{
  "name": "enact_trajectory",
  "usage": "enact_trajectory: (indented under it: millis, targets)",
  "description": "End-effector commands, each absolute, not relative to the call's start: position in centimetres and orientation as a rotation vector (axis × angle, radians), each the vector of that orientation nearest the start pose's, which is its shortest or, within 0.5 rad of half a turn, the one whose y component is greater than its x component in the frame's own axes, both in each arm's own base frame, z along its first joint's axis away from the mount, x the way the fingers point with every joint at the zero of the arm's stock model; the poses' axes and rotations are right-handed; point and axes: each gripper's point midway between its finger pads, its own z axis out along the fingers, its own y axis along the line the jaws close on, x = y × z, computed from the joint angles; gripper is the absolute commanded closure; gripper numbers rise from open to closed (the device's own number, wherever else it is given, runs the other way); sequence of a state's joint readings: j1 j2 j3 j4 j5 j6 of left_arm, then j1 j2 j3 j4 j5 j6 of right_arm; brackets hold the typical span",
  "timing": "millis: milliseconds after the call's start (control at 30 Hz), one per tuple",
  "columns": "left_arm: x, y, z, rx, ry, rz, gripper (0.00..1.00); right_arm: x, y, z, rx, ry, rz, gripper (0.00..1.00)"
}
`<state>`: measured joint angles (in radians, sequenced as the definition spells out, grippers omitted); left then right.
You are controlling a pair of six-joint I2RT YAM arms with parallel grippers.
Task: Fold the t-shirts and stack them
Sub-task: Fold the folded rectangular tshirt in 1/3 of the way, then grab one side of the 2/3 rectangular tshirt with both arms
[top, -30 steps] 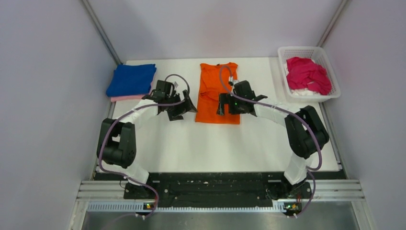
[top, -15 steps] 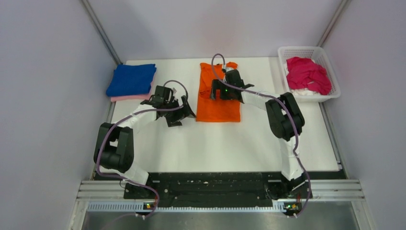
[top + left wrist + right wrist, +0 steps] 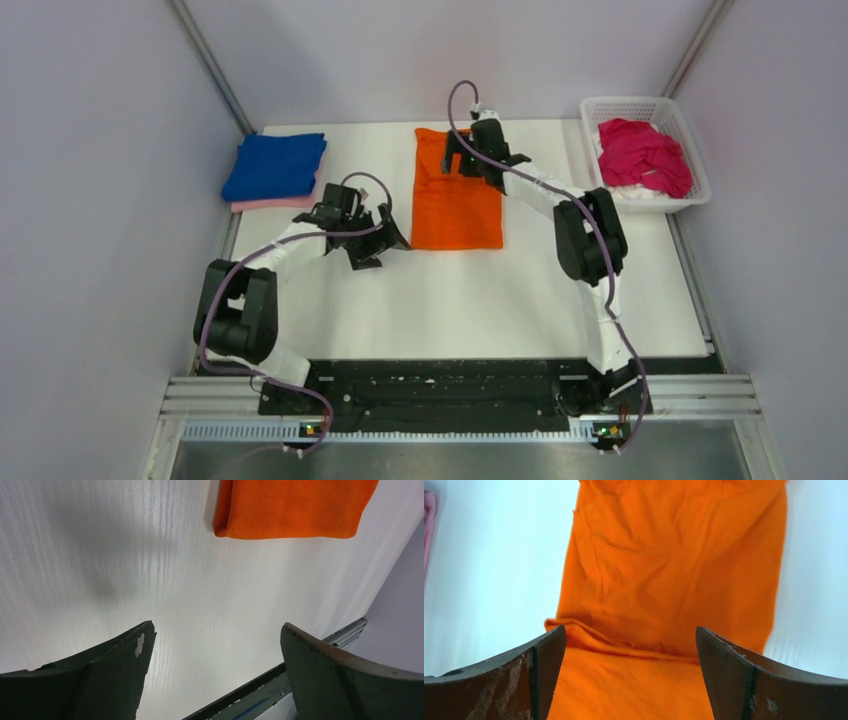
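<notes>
The orange shirt (image 3: 458, 205) lies at the middle of the table's (image 3: 450, 290) far edge. Its far end is under the right gripper (image 3: 460, 160), and its near left corner is just beside the left gripper (image 3: 385, 240). At the far left corner a blue shirt (image 3: 275, 165) hides most of a pink one (image 3: 262, 205). Both grippers gape wide and hold nothing; whether the right one touches cloth is unclear.

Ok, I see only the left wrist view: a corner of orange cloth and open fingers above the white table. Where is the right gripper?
Observer: The right gripper is over the far end of the orange t-shirt, jaws open, holding nothing.
Operator: Is a stack started somewhere?
Observer: Yes, a folded blue t-shirt lies on a pink t-shirt at the far left corner.
Operator: Any shirts left?
Observer: A crumpled magenta t-shirt is in the white basket, far right.
</notes>
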<state>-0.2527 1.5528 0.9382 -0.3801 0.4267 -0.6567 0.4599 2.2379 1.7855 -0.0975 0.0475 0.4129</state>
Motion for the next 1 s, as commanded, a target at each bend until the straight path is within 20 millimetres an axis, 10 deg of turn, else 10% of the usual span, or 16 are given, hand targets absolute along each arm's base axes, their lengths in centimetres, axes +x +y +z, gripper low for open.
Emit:
enact_trajectory:
  millis: [0,367,600,967]
  targets:
    - [32.2,-19.0,8.9,-0.333,2.594,-0.921,0.01,53.1,26.8,16.3,-0.017,2.084,0.515,0.01]
    - [35.2,-22.2,6.2,-0.37,2.598,-0.931,0.12,40.8,15.4,12.2,0.375,2.179,0.592,0.01]
    - [36.4,-21.2,3.6,-0.475,2.6,-0.794,0.37,36.7,15.7,9.2,0.316,2.317,0.638,0.07]
    - [37.4,-21.3,0.5,-0.557,2.64,-0.736,0.6,36.9,17.5,6.9,0.308,2.375,0.741,0.36]
